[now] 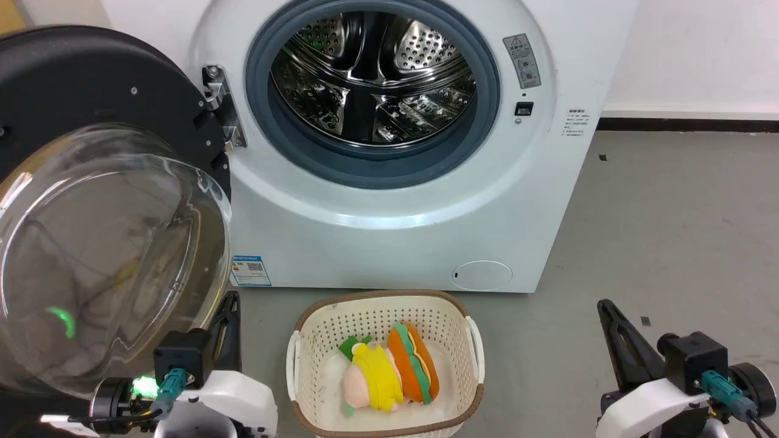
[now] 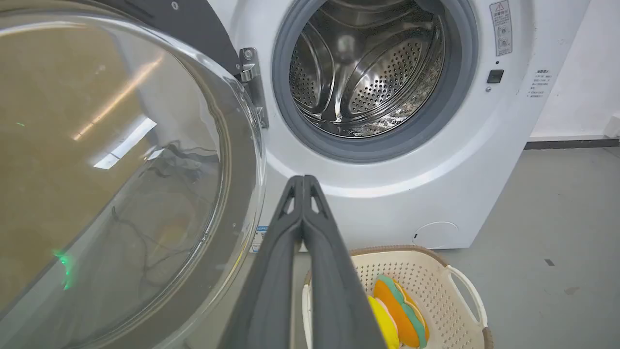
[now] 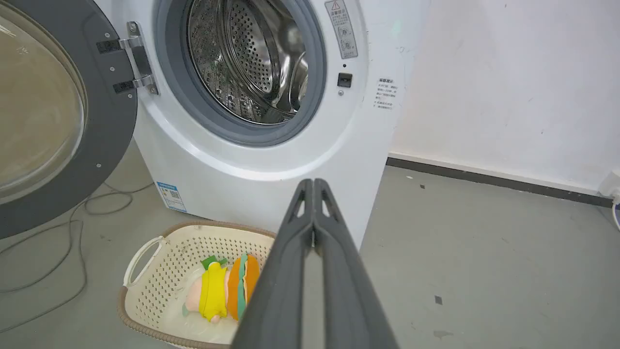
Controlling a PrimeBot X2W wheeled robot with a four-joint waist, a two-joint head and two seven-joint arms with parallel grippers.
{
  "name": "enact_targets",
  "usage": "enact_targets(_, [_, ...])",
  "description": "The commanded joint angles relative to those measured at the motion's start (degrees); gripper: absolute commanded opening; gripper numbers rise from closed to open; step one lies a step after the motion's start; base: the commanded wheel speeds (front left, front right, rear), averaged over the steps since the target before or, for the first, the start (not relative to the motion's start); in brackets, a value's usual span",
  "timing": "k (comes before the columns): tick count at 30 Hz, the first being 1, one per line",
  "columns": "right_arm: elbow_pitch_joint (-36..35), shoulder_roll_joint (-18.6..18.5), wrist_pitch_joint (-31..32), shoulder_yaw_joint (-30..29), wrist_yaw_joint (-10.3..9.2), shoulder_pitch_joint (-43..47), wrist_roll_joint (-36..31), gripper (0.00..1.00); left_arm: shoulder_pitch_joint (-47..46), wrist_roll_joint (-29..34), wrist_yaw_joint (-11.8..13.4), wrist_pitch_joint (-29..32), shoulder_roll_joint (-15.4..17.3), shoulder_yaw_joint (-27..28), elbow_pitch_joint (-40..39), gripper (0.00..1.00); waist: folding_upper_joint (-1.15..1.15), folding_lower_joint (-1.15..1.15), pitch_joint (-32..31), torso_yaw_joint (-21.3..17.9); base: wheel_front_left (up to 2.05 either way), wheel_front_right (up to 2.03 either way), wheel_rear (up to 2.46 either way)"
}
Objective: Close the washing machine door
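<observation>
The washing machine door stands swung wide open on its hinge at the left of the washing machine, glass bowl facing outward, leaving the steel drum and grey gasket uncovered. On the floor just in front of the washing machine sits a cream basket with bright soft toys inside. The left jaws, fingers pressed together on nothing, hang in front of the washing machine just beside the door's lower edge, and the right jaws, fingers likewise together and empty, hang off its right front corner.
</observation>
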Motion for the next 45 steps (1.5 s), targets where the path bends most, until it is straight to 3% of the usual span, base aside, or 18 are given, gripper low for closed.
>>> enact_targets(1, [0.1, 0.3, 0.1, 0.0, 0.05, -0.7, -0.4, 0.0, 0.8, 0.2, -0.2, 0.0, 0.0, 0.1, -0.2, 0.0, 0.0, 0.0, 0.0, 0.0, 0.0, 0.0, 0.0])
enact_targets(19, [0.1, 0.3, 0.1, 0.0, 0.05, -0.7, -0.4, 0.0, 0.8, 0.2, -0.2, 0.0, 0.0, 0.1, -0.2, 0.0, 0.0, 0.0, 0.0, 0.0, 0.0, 0.0, 0.0])
enact_targets(20, [0.0, 0.0, 0.0, 0.0, 0.0, 0.0, 0.0, 1.0, 0.0, 0.0, 0.0, 0.0, 0.0, 0.0, 0.0, 1.0, 0.0, 0.0, 0.0, 0.0, 0.0, 0.0, 0.0])
enact_targets(34, [-0.4, 0.0, -1.4, -1.2, 0.0, 0.2, 2.1, 1.0, -0.3, -0.3, 1.5, -1.5, 0.0, -0.6, 0.1, 1.0, 0.0, 0.0, 0.1, 0.1, 0.0, 0.0, 0.0])
enact_targets(35, [-0.4, 0.0, -1.6, -1.3, 0.0, 0.2, 2.3, 1.0, -0.3, -0.3, 1.6, -1.6, 0.0, -0.6, 0.1, 0.72, 0.0, 0.0, 0.1, 0.2, 0.0, 0.0, 0.0])
enact_targets(36, [-0.4, 0.0, -1.7, -1.4, 0.01, 0.3, 2.4, 1.0, -0.4, -0.2, 1.7, -1.7, 0.0, -0.7, 0.0, 0.23, 0.0, 0.0, 0.1, 0.2, 0.0, 0.0, 0.0])
enact_targets(37, [-0.4, 0.0, -1.8, -1.6, 0.01, 0.3, 2.6, 1.0, -0.5, -0.2, 1.8, -1.8, 0.0, -0.7, -0.1, 0.0, 0.0, 0.0, 0.2, 0.4, 0.0, 0.0, 0.0])
enact_targets(45, [-0.5, 0.1, -2.8, -2.7, 0.01, 0.3, 3.7, 1.0, -1.9, -0.5, 2.1, -2.8, 0.3, -0.7, -2.3, 0.0, 0.0, 0.0, 0.4, 1.9, 0.0, 0.0, 0.0])
